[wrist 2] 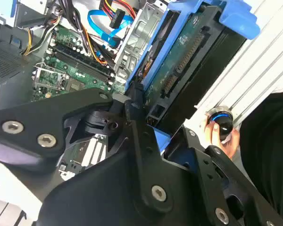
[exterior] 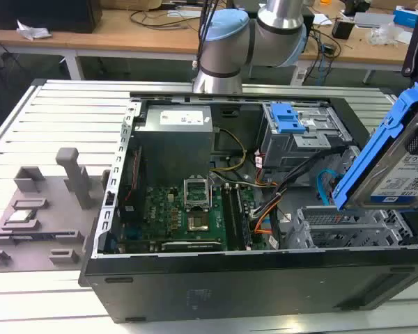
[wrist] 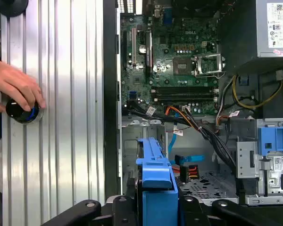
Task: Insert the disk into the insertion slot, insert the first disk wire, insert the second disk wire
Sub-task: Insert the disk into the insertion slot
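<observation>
Black fingers (wrist 2: 134,127) around tilted disk (exterior: 404,167) aloft

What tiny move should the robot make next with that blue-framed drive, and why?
Probably lower it a little toward the insertion slot. The hand grips the disk, which hangs tilted above the computer case, over that silver perforated cage, not yet in its bay.

Robotics lab: cable-strewn workbench (exterior: 125,31), aluminium table (exterior: 56,111)

blue-framed disk (exterior: 406,170) tilted on edge above the silver perforated insertion slot (exterior: 343,227).
</observation>
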